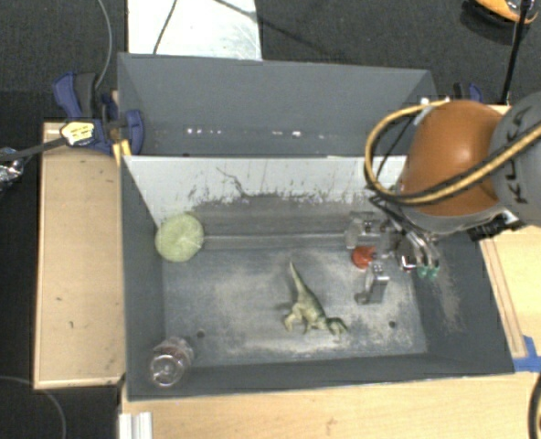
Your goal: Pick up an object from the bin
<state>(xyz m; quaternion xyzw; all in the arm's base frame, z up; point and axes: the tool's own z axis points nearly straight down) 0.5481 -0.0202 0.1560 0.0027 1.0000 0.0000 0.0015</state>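
My gripper (pixel 374 289) hangs low over the right part of the bin floor, under the arm's orange cover. A small red-orange thing (pixel 361 257) sits right against the gripper's left side; whether it is gripped I cannot tell. A pale green toy dinosaur (pixel 307 312) lies on the floor a little to the left of and below the gripper, its tail pointing up and away.
A light green ball (pixel 179 237) rests at the bin's left wall. A small clear plastic bottle (pixel 169 361) lies in the near left corner. Cables loop from the arm's orange cover over the right wall.
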